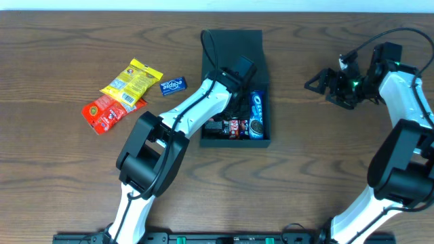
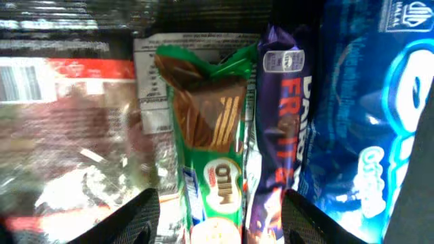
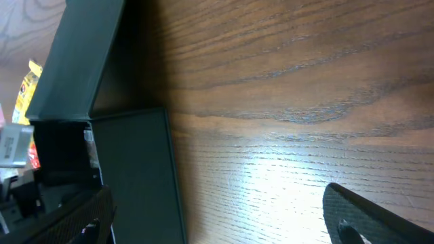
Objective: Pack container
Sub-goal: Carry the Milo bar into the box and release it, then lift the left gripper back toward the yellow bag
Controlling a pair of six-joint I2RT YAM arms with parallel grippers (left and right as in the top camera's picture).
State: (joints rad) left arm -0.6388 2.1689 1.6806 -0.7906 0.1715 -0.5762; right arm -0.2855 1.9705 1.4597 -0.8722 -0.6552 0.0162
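The dark container (image 1: 235,141) sits mid-table with its flap lid (image 1: 234,44) open at the far side. Inside lie a blue Oreo pack (image 1: 256,115) and dark red packets (image 1: 229,127). My left gripper (image 1: 237,105) is down inside it. In the left wrist view it is open (image 2: 220,220), its fingers either side of a green Milo packet (image 2: 213,163), beside a purple chocolate bar (image 2: 281,135) and the Oreo pack (image 2: 366,122). My right gripper (image 1: 325,83) is open and empty over bare table (image 3: 230,217), with the container (image 3: 135,176) at its left.
A yellow packet (image 1: 132,83), a red packet (image 1: 105,113) and a small blue gum pack (image 1: 172,85) lie on the table left of the container. A red-and-clear packet (image 2: 61,122) fills the container's left part.
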